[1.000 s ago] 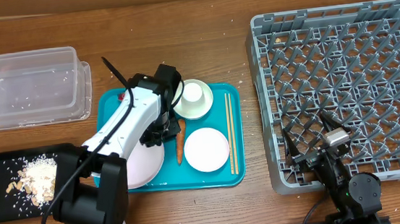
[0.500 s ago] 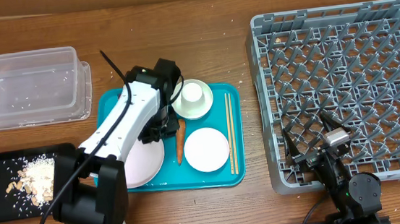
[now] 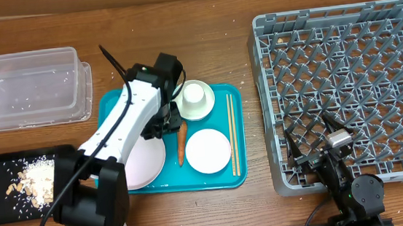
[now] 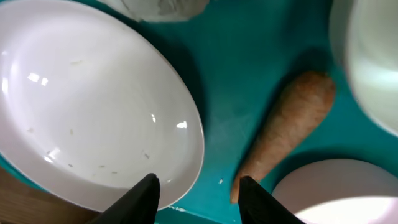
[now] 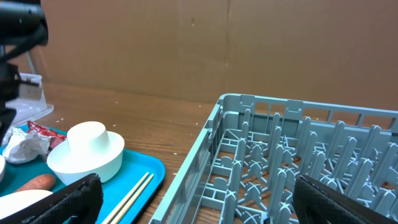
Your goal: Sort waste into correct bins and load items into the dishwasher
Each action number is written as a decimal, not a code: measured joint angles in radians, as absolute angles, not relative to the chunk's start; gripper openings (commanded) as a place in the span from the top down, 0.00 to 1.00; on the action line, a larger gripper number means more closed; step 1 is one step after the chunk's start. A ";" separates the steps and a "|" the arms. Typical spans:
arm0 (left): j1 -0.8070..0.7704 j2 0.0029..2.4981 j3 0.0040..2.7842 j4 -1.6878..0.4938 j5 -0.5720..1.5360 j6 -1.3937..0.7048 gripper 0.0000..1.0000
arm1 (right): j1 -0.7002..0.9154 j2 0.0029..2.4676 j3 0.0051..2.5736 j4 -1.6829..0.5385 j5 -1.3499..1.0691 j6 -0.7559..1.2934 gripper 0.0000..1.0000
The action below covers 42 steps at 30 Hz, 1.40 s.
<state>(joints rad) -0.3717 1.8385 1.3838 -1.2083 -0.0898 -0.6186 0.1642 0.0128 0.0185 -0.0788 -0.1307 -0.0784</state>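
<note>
A teal tray [image 3: 233,94] holds an orange carrot [image 3: 181,142], a large white plate [image 3: 147,161], a small white plate [image 3: 208,150], an upturned cup on a bowl [image 3: 196,99] and chopsticks [image 3: 231,132]. My left gripper [image 3: 162,126] is open and empty, hovering over the tray between the large plate [image 4: 87,106] and the carrot [image 4: 283,130]. Crumpled waste [image 4: 161,7] lies at the tray's far edge. My right gripper [image 3: 317,158] is open and empty at the front left corner of the grey dish rack [image 3: 345,78].
A clear plastic bin [image 3: 27,88] stands at the back left. A black tray with food scraps [image 3: 25,183] sits at the front left. The right wrist view shows the rack [image 5: 298,155], the bowl [image 5: 87,155], the chopsticks [image 5: 134,193] and a red wrapper [image 5: 43,132].
My left gripper has moved a little toward the back of the tray, away from the large plate's front. The right arm has not moved.
</note>
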 measured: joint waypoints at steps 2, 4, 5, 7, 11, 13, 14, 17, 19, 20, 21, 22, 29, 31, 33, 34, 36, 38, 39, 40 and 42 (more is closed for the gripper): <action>-0.372 1.839 1.330 -1.158 -0.075 -0.619 0.58 | 0.164 0.013 0.019 -0.078 -0.131 -0.078 0.00; -0.372 1.839 1.285 -1.119 -0.059 -0.619 0.60 | 0.164 0.013 0.019 -0.078 -0.131 -0.078 0.00; -0.372 1.839 1.265 -1.101 -0.055 -0.619 0.60 | 0.164 0.013 0.019 -0.078 -0.130 -0.078 0.00; -0.372 1.840 1.232 -1.076 -0.048 -0.619 0.60 | 0.164 0.013 0.019 -0.078 -0.131 -0.078 0.00; -0.372 1.840 1.202 -1.047 -0.041 -0.619 0.60 | 0.164 0.013 0.019 -0.078 -0.130 -0.079 0.00; -0.372 1.840 1.190 -1.031 -0.041 -0.619 0.61 | 0.164 0.013 0.019 -0.078 -0.131 -0.079 0.00; -0.372 1.840 1.180 -1.015 -0.041 -0.618 0.61 | 0.164 0.013 0.019 -0.078 -0.131 -0.078 0.00; -0.372 1.840 1.154 -0.977 -0.041 -0.618 0.62 | 0.164 0.013 0.019 -0.078 -0.130 -0.079 0.00; -0.372 1.840 1.140 -0.965 -0.041 -0.618 0.67 | 0.164 0.013 0.019 -0.078 -0.131 -0.079 0.00; -0.372 1.840 1.132 -0.960 -0.041 -0.619 0.72 | 0.164 0.013 0.019 -0.078 -0.131 -0.079 0.00; -0.372 1.840 1.129 -0.960 -0.041 -0.616 0.77 | 0.164 0.013 0.019 -0.078 -0.131 -0.079 0.00; -0.372 1.840 1.126 -0.960 -0.041 -0.617 0.82 | 0.164 0.013 0.019 -0.078 -0.131 -0.078 0.00; -0.372 1.840 1.125 -0.964 -0.056 -0.603 0.96 | 0.164 0.013 0.019 -0.078 -0.130 -0.079 0.00; -0.372 1.840 1.131 -0.984 -0.064 -0.603 0.96 | 0.164 0.013 0.019 -0.078 -0.131 -0.079 0.00; -0.372 1.840 1.147 -1.026 -0.073 -0.602 0.96 | 0.164 0.013 0.019 -0.078 -0.130 -0.079 0.00; -0.372 1.840 1.160 -1.055 -0.075 -0.602 0.96 | 0.164 0.013 0.019 -0.078 -0.131 -0.079 0.00; -0.373 1.840 1.200 -1.126 -0.085 -0.602 0.96 | 0.164 0.013 0.019 -0.078 -0.131 -0.078 0.00; -0.373 1.840 1.254 -1.200 -0.102 -0.603 0.96 | 0.164 0.013 0.019 -0.078 -0.131 -0.078 0.00; -0.373 1.840 1.282 -1.236 -0.112 -0.603 0.96 | 0.164 0.013 0.019 -0.078 -0.131 -0.078 0.00; -0.373 1.840 1.311 -1.272 -0.124 -0.605 0.96 | 0.164 0.013 0.019 -0.078 -0.131 -0.078 0.00; -0.373 1.840 1.377 -1.339 -0.152 -0.612 0.96 | 0.164 0.013 0.019 -0.078 -0.131 -0.079 0.00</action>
<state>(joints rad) -0.3725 1.8397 1.3766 -1.3392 -0.1520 -0.6117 0.1642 0.0128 0.0185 -0.0784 -0.1307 -0.0788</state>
